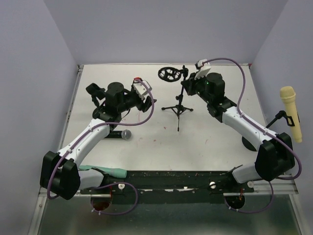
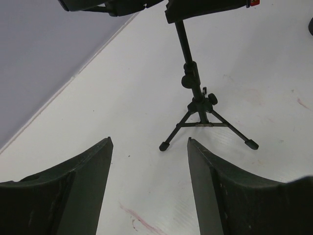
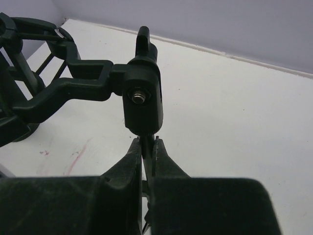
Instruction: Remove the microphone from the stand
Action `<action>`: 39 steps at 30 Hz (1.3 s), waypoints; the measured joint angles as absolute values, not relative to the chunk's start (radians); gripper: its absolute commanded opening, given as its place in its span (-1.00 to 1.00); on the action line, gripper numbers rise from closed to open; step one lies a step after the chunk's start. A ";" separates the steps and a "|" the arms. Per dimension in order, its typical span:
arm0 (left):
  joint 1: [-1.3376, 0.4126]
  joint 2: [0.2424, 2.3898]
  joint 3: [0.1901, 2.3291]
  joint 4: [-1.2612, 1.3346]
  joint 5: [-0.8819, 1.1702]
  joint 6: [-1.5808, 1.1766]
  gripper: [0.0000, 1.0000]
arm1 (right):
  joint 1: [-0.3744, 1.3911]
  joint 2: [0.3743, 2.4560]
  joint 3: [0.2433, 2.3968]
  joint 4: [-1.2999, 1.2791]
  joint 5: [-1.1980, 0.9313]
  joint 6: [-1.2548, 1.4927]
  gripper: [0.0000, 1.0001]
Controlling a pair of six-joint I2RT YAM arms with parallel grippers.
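The white, lightly scuffed table [image 1: 215,142] carries the stand [image 1: 178,108], a thin black tripod with capped feet and a knobbed collar on its pole. Judging by how things lie, the removal looks done. The mount [image 1: 168,74], an open ring of black struts at the stand's top, is empty. The mic [image 1: 121,134], a dark handle with a rounded silver mesh head, lies flat on the table, left of the stand, toward the arm bases and well apart from it. The right gripper [image 3: 146,149] pinches the stand's thin stem just under the mount's clamp block. The left gripper [image 2: 149,144], left of the stand, is spread with nothing between its fingers. What remains is probably to let go of the stem gently, so the light tripod does not tip.
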State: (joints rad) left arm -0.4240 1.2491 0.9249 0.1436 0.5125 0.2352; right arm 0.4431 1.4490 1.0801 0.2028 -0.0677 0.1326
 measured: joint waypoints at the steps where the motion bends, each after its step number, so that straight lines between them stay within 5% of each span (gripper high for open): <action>1: -0.426 1.248 0.923 0.153 0.514 0.236 0.41 | 0.446 1.443 1.074 0.202 -0.069 0.130 -0.40; 4: -0.428 1.219 0.891 0.170 0.530 0.265 0.45 | 0.448 1.432 1.068 0.193 -0.092 0.142 0.02; 9: -0.428 1.143 0.836 0.155 0.572 0.341 0.45 | 0.448 1.427 1.053 0.133 -0.188 0.136 0.36; 22: -0.428 1.103 0.860 0.035 0.651 0.381 0.46 | 0.445 1.353 1.112 -0.010 -0.497 -0.113 0.48; 32: -0.428 1.090 0.864 -0.043 0.716 0.396 0.46 | 0.405 1.463 1.183 -0.027 -0.592 -0.202 -0.05; 36: -0.428 1.090 0.864 -0.050 0.725 0.397 0.45 | 0.385 1.470 1.189 -0.047 -0.625 -0.233 -0.43; 37: -0.428 1.090 0.864 -0.049 0.727 0.397 0.44 | 0.382 1.470 1.189 -0.051 -0.634 -0.238 -0.57; 38: -0.428 1.090 0.864 -0.049 0.728 0.398 0.44 | 0.378 1.470 1.189 -0.054 -0.646 -0.242 -0.96; 39: -0.428 1.090 0.864 -0.046 0.729 0.397 0.45 | 0.376 1.470 1.189 -0.056 -0.655 -0.242 -0.99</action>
State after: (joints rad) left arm -0.4282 1.0901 0.8639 -0.0463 0.7288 0.3973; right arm 0.3763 1.4700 1.1893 -0.0559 -0.6548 -0.2417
